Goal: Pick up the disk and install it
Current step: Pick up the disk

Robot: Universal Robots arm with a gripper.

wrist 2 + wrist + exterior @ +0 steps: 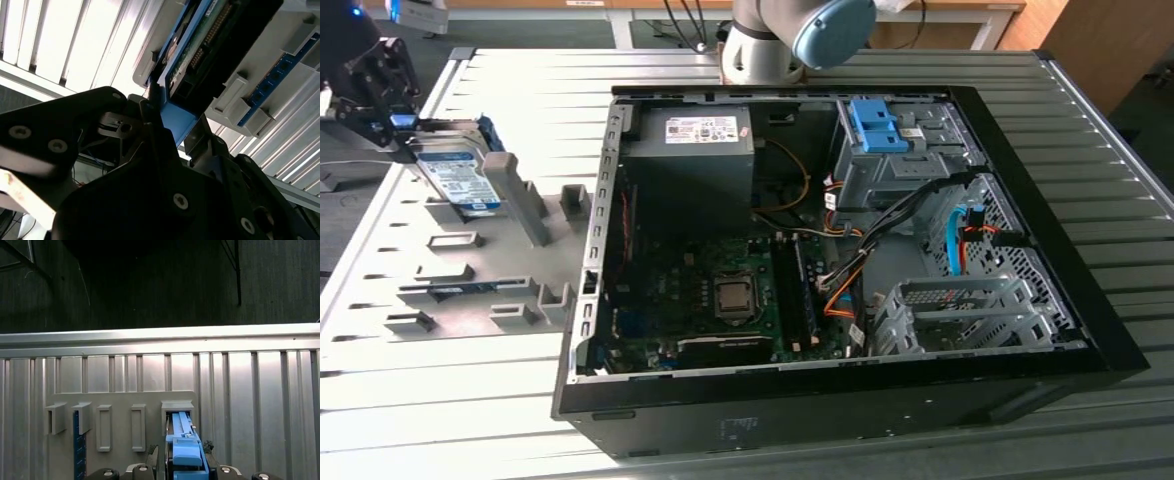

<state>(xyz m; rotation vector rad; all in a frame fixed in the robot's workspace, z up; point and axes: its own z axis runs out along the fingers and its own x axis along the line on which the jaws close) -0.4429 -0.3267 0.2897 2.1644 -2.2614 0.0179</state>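
My hand is clamped on the tilted disk, at the grey fixture beside the computer case.

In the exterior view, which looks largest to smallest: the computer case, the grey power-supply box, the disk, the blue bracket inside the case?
1. computer case
2. power-supply box
3. disk
4. blue bracket
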